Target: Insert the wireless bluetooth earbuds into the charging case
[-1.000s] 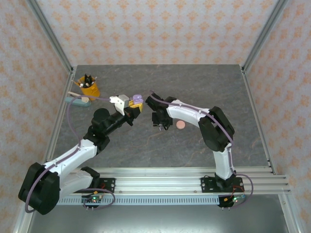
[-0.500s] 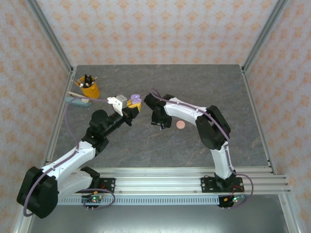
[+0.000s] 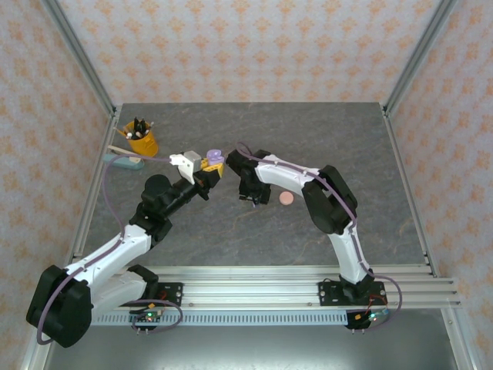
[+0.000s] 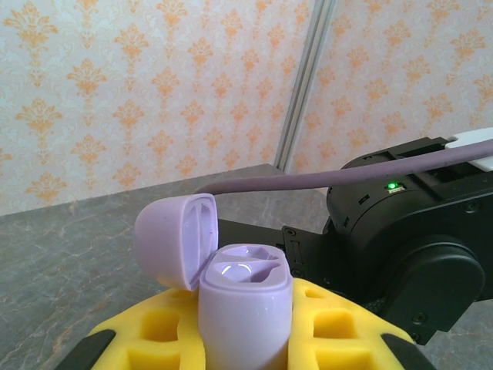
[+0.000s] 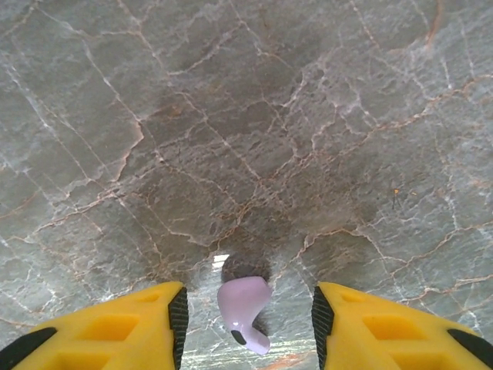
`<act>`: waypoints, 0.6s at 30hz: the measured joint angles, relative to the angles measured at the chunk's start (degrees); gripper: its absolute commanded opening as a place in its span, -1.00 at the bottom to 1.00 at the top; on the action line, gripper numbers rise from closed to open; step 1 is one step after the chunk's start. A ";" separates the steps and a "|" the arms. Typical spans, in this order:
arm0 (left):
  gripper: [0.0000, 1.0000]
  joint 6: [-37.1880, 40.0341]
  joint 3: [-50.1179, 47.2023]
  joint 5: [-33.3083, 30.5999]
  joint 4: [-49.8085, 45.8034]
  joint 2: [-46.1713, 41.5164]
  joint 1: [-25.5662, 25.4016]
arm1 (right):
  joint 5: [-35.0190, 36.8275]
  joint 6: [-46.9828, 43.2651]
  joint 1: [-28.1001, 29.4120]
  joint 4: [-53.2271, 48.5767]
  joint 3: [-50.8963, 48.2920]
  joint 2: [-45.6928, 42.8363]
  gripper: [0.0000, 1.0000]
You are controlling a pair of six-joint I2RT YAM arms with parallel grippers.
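Note:
My left gripper (image 4: 246,343) is shut on a lilac charging case (image 4: 245,308), which stands upright between the yellow fingers (image 4: 166,335). Its lid (image 4: 176,239) is hinged open to the left and the two wells face up. From above, the case (image 3: 216,158) sits at the tip of the left gripper (image 3: 208,171), near the table's middle. A lilac earbud (image 5: 245,304) lies on the grey marble table. My right gripper (image 5: 250,324) hangs over it, open, one finger (image 5: 131,327) on each side and neither touching it. In the top view the right gripper (image 3: 254,194) points down just right of the case.
A small round salmon-pink case (image 3: 286,198) lies on the table just right of the right gripper. At the back left stand a yellow cup of pens (image 3: 142,141) and a pale blue object (image 3: 127,160). The right arm's black wrist (image 4: 408,247) is close behind the lilac case.
The right arm has lowered its gripper slightly and turned it. The left arm shifted slightly early on, then held still with the case.

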 measured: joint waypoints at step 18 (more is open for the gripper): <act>-1.00 0.00 0.00 -0.15 0.00 0.00 0.00 | 0.11 0.37 0.09 0.39 0.15 0.85 -0.42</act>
